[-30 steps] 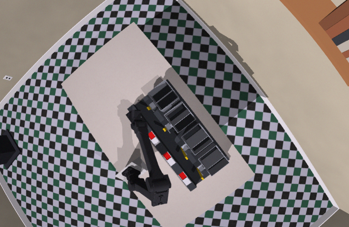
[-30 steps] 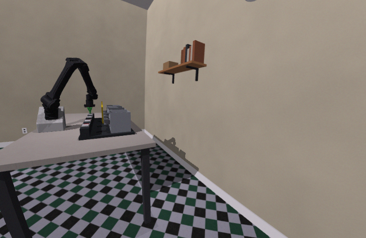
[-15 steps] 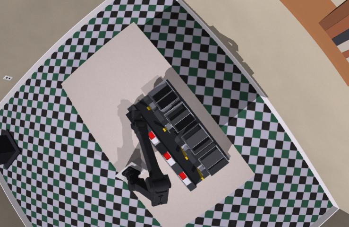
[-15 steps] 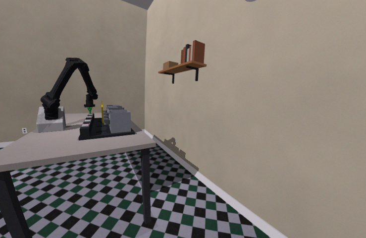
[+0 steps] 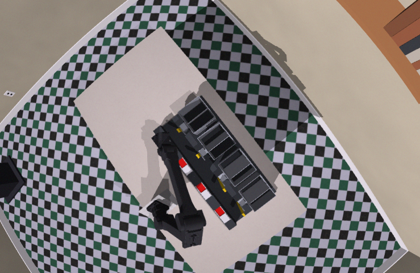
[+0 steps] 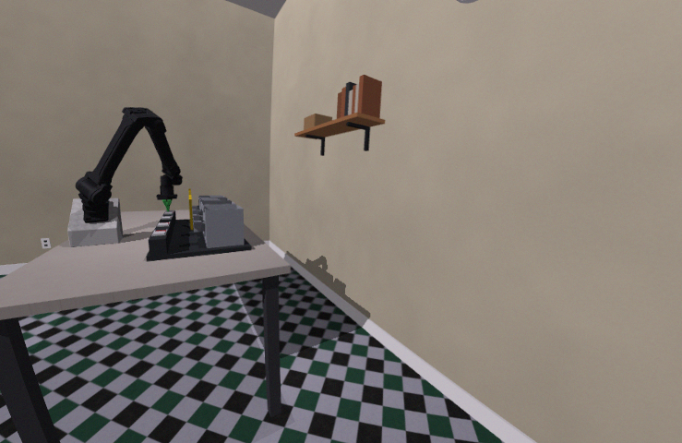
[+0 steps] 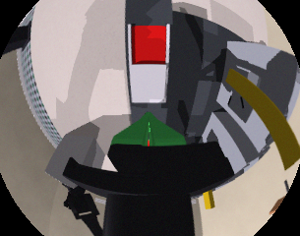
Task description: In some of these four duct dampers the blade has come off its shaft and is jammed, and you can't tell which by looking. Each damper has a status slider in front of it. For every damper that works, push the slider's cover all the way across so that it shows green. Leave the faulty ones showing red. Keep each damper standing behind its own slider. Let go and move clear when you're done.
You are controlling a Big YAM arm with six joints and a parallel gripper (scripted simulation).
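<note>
My gripper (image 6: 167,207) (image 7: 149,116) is shut, with green fingertips together over the far upper-left end of the slider row. In the wrist view, the slider beyond the tips shows red (image 7: 150,44), its white cover (image 7: 148,83) on the near side. I cannot tell if the tips touch anything. In the top view the arm hides this slider. The other three show red (image 5: 182,162) (image 5: 200,187) (image 5: 219,211). Four grey duct dampers (image 5: 197,115) (image 5: 216,140) (image 5: 237,167) (image 5: 257,192) stand behind the row. Yellow levers (image 5: 179,129) (image 5: 198,155) (image 5: 222,185) (image 5: 241,209) stand between.
A black base plate (image 5: 197,167) carries sliders and dampers on the pale table (image 5: 129,80). One yellow lever (image 7: 268,113) rises to the right of the fingers in the wrist view. The arm's white pedestal (image 6: 95,233) stands at the table's edge. A wall shelf (image 6: 341,125) holds books.
</note>
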